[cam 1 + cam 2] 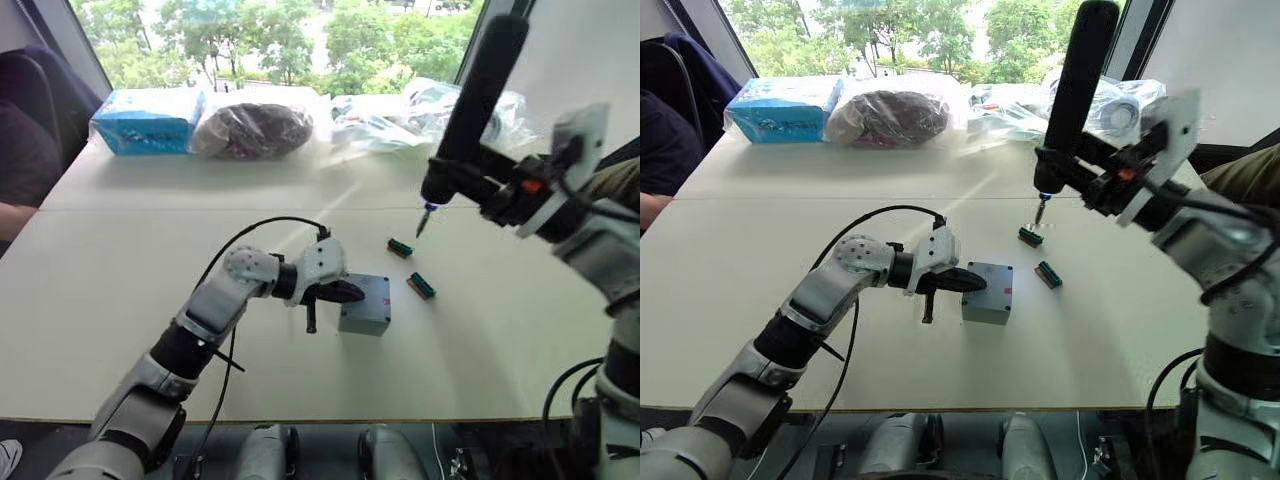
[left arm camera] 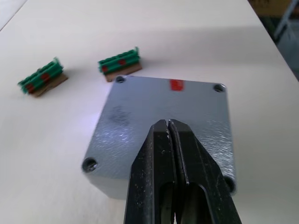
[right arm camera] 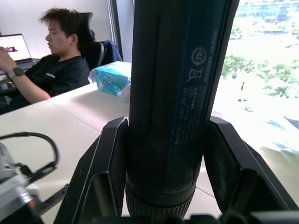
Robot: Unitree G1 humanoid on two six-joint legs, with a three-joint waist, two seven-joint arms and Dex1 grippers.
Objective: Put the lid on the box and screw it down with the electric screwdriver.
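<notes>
Box (image 1: pixel 365 304) sits on the white table (image 1: pixel 120 300) with its lid (image 2: pixel 163 116) already on; the left gripper (image 2: pixel 169 135), fingers together, rests on the lid. Right gripper (image 3: pixel 163 154) clamps the electric screwdriver (image 1: pixel 470 110) upright, raised above two green connectors (image 1: pixel 410 265).

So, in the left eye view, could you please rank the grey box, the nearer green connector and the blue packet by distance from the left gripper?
1. Grey box: touching the left gripper.
2. Green connector: just beyond the box, to its right.
3. Blue packet: far table edge, by the window.
</notes>
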